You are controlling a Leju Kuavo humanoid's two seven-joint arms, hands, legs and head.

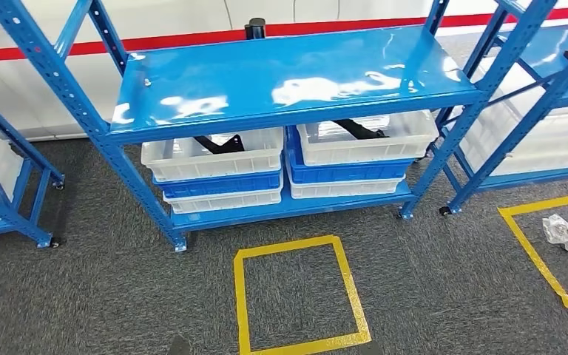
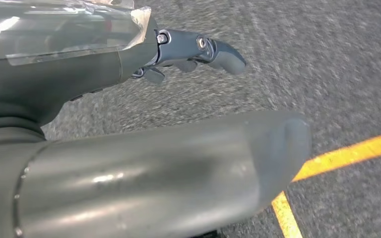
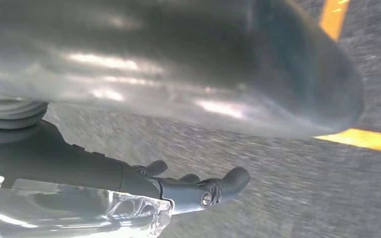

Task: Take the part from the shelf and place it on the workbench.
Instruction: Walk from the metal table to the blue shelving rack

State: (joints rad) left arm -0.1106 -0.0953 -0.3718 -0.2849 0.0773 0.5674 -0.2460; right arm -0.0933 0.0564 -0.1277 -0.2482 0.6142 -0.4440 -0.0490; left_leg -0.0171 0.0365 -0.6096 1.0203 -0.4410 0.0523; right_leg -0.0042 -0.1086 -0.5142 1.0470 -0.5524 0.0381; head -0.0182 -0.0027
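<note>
two white bins sit side by side on the lower level of the blue shelf, each stacked on blue and white bins, and each holds a dark part. both parts lie ahead of the robot and low, tucked under the top shelf board, so a reach has to go forward and down beneath that board. the left part shows as an angled dark piece, its arms running roughly along the shelf front; the right part is a dark bar lying on a slant across its bin. their full shape is hidden by the bin walls.

both arms seem to hang at the robot's sides. the left robot hand points at the grey carpet, fingers loosely curled and apart, holding nothing. the right robot hand is the same: fingers slack over the carpet, nothing in them. neither is near the shelf; judging by side, the left robot hand suits the left bin, the right one the right bin.

a yellow tape square marks the carpet between robot and shelf. more blue shelving stands to the right, with a second tape outline and some clear crumpled plastic on the floor. the top board's front edge is the main obstacle to a reach.
</note>
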